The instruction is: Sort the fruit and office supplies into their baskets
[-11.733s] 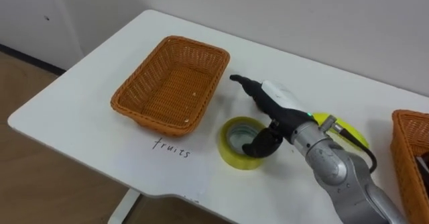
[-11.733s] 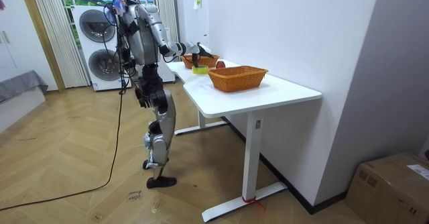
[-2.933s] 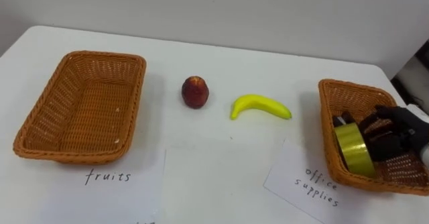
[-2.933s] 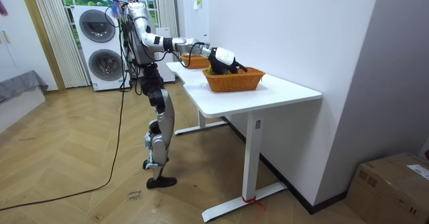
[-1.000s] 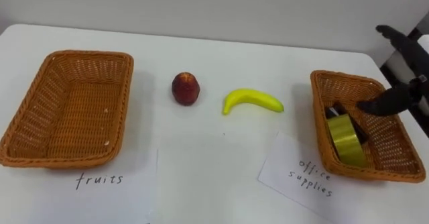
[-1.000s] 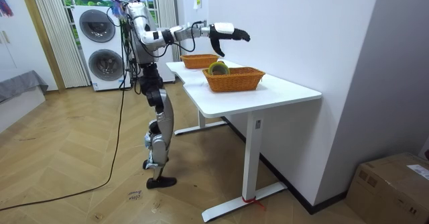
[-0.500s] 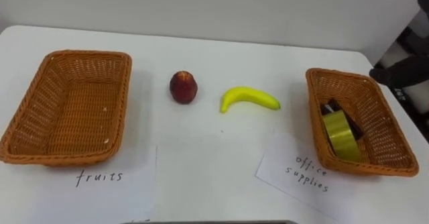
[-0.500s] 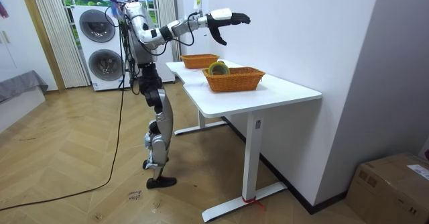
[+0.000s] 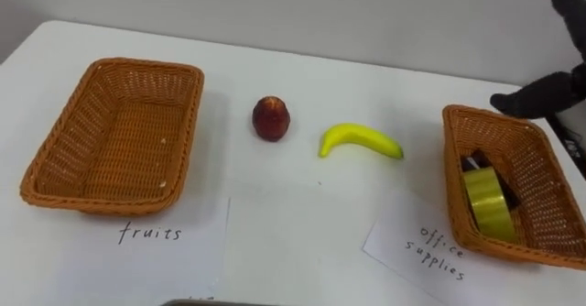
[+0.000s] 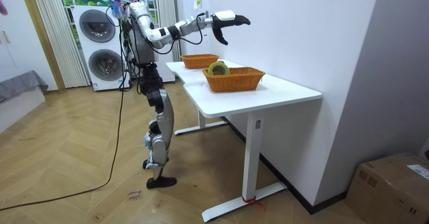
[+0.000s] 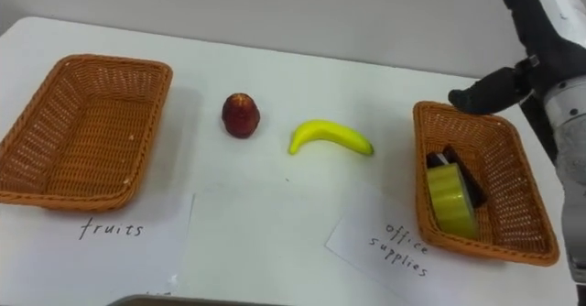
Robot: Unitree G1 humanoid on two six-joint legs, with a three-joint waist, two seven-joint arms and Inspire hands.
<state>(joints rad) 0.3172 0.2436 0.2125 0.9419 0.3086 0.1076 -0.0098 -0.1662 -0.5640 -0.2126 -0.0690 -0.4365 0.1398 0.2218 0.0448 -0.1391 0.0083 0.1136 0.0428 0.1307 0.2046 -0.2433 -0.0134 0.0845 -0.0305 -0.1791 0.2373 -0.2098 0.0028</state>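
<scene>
White table (image 9: 366, 86) along a pale wall, and up over its right end the robot's right hand (image 11: 538, 42) hangs in the air above the right-hand brown wicker basket (image 9: 490, 114), fingers stretched out straight, nothing in its grasp. Down in that basket a yellow roll of tape (image 9: 488, 205) stands on edge against a dark flat item (image 9: 475, 164). Out on the tabletop sit a round red fruit (image 9: 271, 118) and, near its right, a yellow banana (image 9: 359, 140), both between that basket and the left-hand brown wicker basket (image 9: 146, 65)
</scene>
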